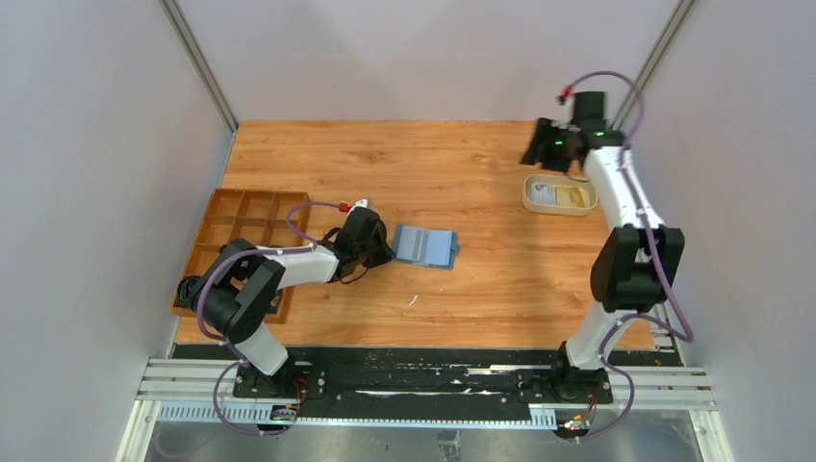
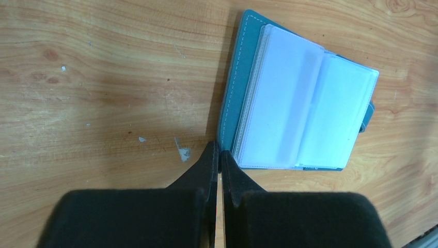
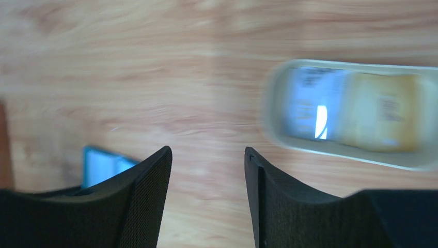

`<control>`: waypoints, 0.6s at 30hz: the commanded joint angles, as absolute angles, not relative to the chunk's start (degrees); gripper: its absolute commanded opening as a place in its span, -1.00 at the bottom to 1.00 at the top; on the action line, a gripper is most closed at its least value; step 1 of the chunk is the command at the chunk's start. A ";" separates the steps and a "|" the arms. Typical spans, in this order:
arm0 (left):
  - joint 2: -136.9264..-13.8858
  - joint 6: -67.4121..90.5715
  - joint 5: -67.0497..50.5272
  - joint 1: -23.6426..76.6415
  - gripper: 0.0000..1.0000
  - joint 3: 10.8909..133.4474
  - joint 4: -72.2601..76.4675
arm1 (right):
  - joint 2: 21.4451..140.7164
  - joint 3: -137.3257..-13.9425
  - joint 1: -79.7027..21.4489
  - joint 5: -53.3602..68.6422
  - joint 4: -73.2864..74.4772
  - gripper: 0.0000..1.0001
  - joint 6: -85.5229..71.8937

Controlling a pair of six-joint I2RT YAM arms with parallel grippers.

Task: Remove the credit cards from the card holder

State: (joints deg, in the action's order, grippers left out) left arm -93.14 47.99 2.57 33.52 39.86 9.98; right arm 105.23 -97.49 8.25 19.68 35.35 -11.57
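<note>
Wooden table [image 1: 462, 164]: left gripper [image 2: 218, 155] low beside card holder [image 2: 299, 108] (jaws together)

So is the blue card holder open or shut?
Open. The card holder lies spread flat, its clear plastic pockets facing up.

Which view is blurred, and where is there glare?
Right wrist view: motion-smeared, the cream dish and its cards streaked, with one bright glint. Left wrist view: sharp; the card holder sleeves look washed out. Top view: clear, evenly lit.
</note>
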 commanded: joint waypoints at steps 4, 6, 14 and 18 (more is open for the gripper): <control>-87.87 47.94 3.91 33.96 -1.00 40.56 7.84 | 98.18 -82.90 -21.41 13.67 21.76 0.32 -22.04; -85.89 48.33 4.40 34.00 -1.00 40.22 8.59 | 100.13 -83.65 -26.77 13.80 21.33 0.39 -24.18; -82.80 50.18 4.31 34.01 -1.00 38.97 10.24 | 108.98 -86.12 -36.16 10.96 20.86 0.42 -28.60; -83.24 50.19 3.95 34.00 -1.00 38.48 10.20 | 110.62 -86.58 -37.27 10.28 20.06 0.42 -28.78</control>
State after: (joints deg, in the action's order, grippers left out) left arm -83.53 49.71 3.25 33.52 39.46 9.32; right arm 109.84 -84.88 -36.10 12.91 21.41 -26.98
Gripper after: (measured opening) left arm 0.018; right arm 0.709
